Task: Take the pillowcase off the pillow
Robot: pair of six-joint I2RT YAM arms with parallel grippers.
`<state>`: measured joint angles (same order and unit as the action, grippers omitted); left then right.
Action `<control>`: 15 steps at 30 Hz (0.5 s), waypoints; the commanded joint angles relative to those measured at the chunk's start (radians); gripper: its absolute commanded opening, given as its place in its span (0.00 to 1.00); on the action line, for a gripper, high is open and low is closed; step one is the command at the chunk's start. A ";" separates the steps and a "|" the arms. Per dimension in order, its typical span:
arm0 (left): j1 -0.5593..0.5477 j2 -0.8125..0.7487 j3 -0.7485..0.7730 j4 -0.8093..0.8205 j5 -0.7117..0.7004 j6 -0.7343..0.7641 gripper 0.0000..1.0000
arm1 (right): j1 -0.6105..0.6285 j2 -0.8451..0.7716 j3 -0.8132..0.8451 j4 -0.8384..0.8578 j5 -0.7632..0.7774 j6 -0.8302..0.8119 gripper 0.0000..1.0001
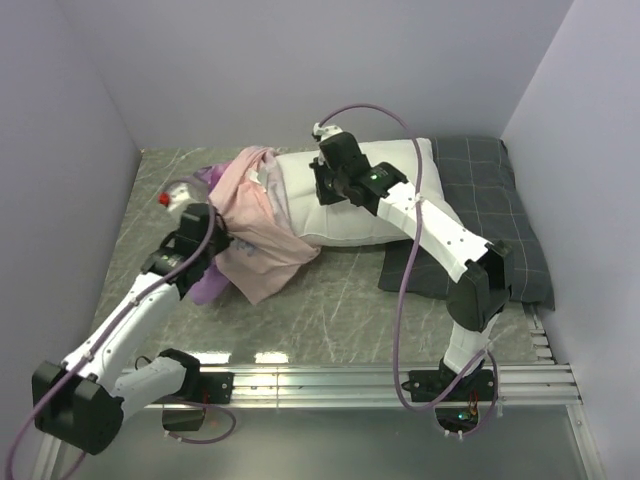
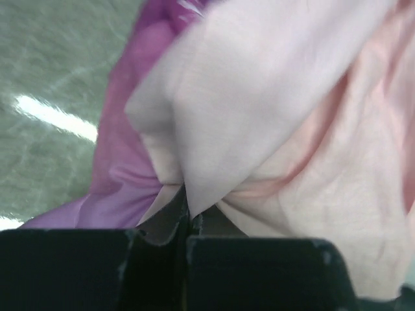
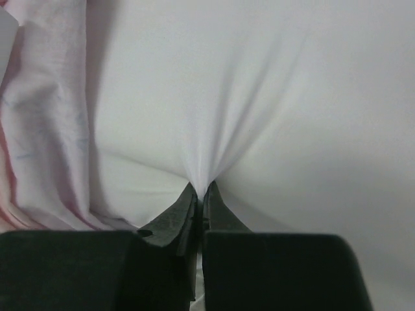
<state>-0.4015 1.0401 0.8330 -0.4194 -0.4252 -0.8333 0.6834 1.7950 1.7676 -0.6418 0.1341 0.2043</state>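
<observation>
The white pillow (image 1: pixel 380 190) lies across the back of the table, most of it bare. The pillowcase (image 1: pixel 255 235) is bunched over its left end, pale pink inner side out, with purple folds below. My left gripper (image 1: pixel 215 240) is shut on a pinch of the pillowcase (image 2: pixel 259 129), the fabric pulled taut from its tips (image 2: pixel 187 206). My right gripper (image 1: pixel 322 185) is shut on a pinch of the pillow (image 3: pixel 259 97), whose cloth fans out from its tips (image 3: pixel 202 192). The pillowcase edge (image 3: pixel 45 129) shows at the left of the right wrist view.
A dark grey checked pillow (image 1: pixel 500 220) lies under the white pillow's right end, against the right wall. A small part with a red cap (image 1: pixel 172 195) sits on my left arm's wrist. The grey marbled table (image 1: pixel 340 310) ends at a metal rail (image 1: pixel 380 380) in front.
</observation>
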 commanded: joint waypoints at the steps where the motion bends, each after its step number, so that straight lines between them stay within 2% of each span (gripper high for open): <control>1: 0.211 -0.081 -0.006 -0.036 -0.032 0.056 0.00 | -0.103 -0.178 0.047 0.056 0.098 -0.009 0.00; 2: 0.301 -0.103 -0.014 -0.026 0.001 0.062 0.00 | -0.111 -0.195 0.052 0.054 0.104 -0.006 0.00; 5: 0.461 -0.104 -0.038 0.017 0.092 0.054 0.00 | -0.133 -0.220 0.059 0.053 0.093 -0.005 0.00; 8: 0.559 -0.069 -0.055 0.056 0.167 0.037 0.00 | -0.134 -0.229 0.058 0.045 0.091 -0.009 0.00; 10: 0.582 -0.036 -0.061 0.088 0.244 0.039 0.01 | -0.133 -0.243 0.034 0.054 0.067 -0.008 0.00; 13: 0.587 -0.006 -0.058 0.102 0.249 0.039 0.01 | -0.134 -0.267 -0.005 0.071 0.062 -0.009 0.00; 15: 0.595 0.011 -0.045 0.111 0.276 0.053 0.06 | -0.131 -0.276 -0.016 0.070 0.056 -0.011 0.00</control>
<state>0.1356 1.0294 0.7879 -0.3393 -0.0566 -0.8219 0.6106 1.6501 1.7378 -0.6472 0.0513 0.2234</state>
